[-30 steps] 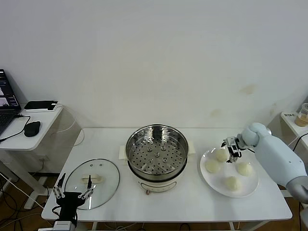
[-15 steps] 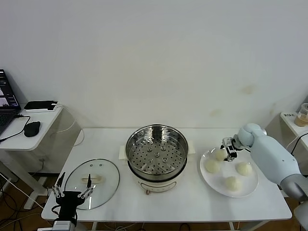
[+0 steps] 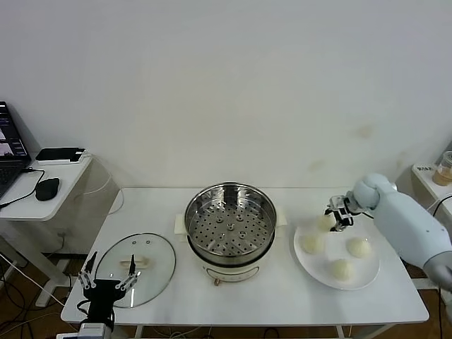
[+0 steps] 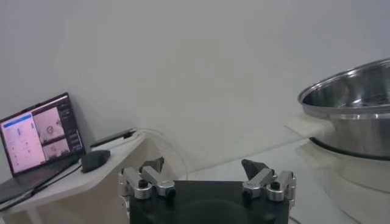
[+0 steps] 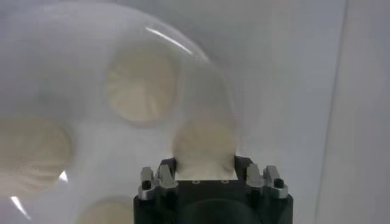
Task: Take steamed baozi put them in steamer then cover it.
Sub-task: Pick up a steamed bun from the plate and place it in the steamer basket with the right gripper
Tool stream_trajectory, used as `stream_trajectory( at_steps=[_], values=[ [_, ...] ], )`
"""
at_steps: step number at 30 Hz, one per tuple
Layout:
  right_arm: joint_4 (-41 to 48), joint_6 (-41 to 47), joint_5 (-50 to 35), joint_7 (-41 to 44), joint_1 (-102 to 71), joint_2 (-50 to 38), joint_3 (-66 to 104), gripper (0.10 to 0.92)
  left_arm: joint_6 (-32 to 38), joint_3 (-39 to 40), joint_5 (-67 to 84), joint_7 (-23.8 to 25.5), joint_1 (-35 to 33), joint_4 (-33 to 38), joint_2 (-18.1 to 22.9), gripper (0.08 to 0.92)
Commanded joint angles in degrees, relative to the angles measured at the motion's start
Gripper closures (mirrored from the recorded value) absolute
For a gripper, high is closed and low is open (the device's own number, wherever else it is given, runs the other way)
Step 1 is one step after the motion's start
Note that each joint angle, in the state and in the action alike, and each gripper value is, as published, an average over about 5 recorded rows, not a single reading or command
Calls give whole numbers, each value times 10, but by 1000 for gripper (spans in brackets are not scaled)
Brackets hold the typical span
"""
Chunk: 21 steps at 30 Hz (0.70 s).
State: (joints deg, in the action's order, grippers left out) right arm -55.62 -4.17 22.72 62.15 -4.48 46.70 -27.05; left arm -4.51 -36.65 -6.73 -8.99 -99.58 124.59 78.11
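Observation:
My right gripper [image 3: 337, 215] is shut on one steamed baozi [image 3: 325, 222], a cream-white bun held just above the far left rim of the white plate [image 3: 305, 263]. In the right wrist view that baozi [image 5: 204, 143] fills the gap between the right gripper's [image 5: 205, 162] fingers. Three more baozi [image 3: 311, 244] lie on the plate. The steamer [image 3: 229, 226] stands at the table's middle, its perforated tray bare. The cover [image 3: 134, 268], a glass lid, lies flat at the front left. My left gripper [image 3: 106, 286] waits open at the cover's near edge.
A side desk at the far left carries a laptop [image 4: 39, 134] and a mouse [image 3: 46, 188]. A cup [image 3: 445, 168] stands on a shelf at the far right. The steamer's rim [image 4: 350, 97] shows beyond the left gripper [image 4: 204, 167].
My right gripper has shut on the baozi at the plate's far left and raised it slightly. The left arm has not moved.

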Motion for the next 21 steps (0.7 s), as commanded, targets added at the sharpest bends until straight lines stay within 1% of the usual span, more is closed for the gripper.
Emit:
stream_trajectory(
  at_steps=[1,5,9,15,21],
  values=[
    [-64,-3,-85,13,77,-58,-62,428,0,4,4,-1,8,-9,-4,177],
    [-76,-12,-133,18,157,-63,-120,423,-3,5,22,-4,14,-18,-12,177],
    [-110,-12,-190,18,234,-45,-191,423,-4,2,38,-4,19,-27,-21,177],
    [-151,-17,-278,-1,340,13,-285,423,-9,-2,60,-1,20,-35,-31,177],
    [-158,-47,-319,-36,385,92,-348,423,-19,-3,82,4,20,-42,-42,177]
  ],
)
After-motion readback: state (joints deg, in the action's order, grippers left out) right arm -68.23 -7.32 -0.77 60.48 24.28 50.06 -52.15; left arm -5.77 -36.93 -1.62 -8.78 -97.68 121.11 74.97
